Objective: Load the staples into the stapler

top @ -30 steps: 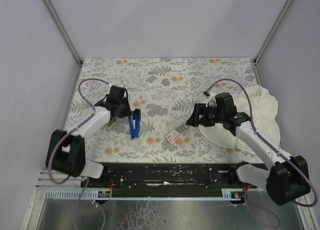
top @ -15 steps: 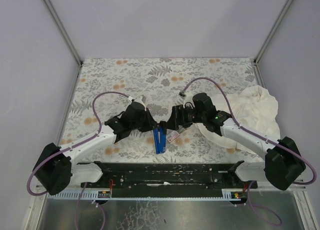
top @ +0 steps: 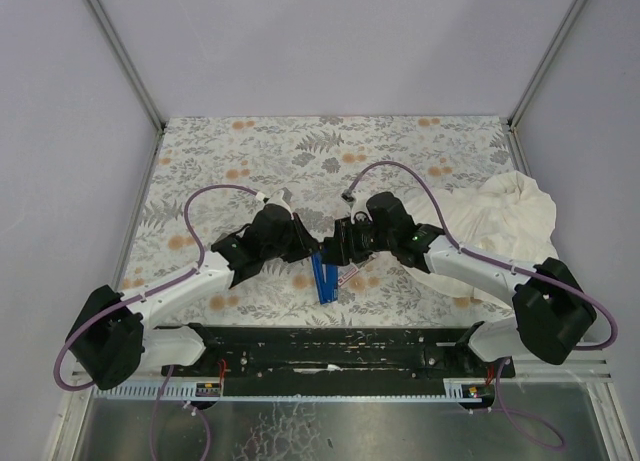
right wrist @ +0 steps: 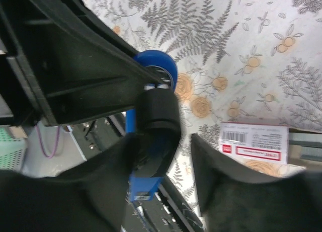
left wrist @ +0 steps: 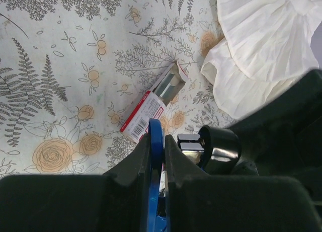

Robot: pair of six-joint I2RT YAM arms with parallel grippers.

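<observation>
At fern-print worktop (top: 400, 151), gripping blue stapler (left wrist: 153, 129) in closed left tool (left wrist: 157, 141) to steady it. Straddling it with right tool (right wrist: 163, 141), jaws apart, staples (left wrist: 146, 111) near for loading

Crumpled white cloth (top: 505, 216) at right, fern-patterned table cover (top: 300, 146)

Left arm (top: 170, 296): extended from the near-left base toward the middle, elbow out, wrist angled inward.
Left end effector (left wrist: 157, 135): fingers (left wrist: 133, 169) almost together, clamped on both sides of the blue stapler (left wrist: 154, 191).
Right arm (top: 480, 266): extended from the near-right base toward the middle, wrist turned leftward.
Right end effector (right wrist: 171, 146): fingers spread with a clear gap, tips well above the tabletop (top: 400, 151).
Spacing: tips nearly meeting at centre.
</observation>
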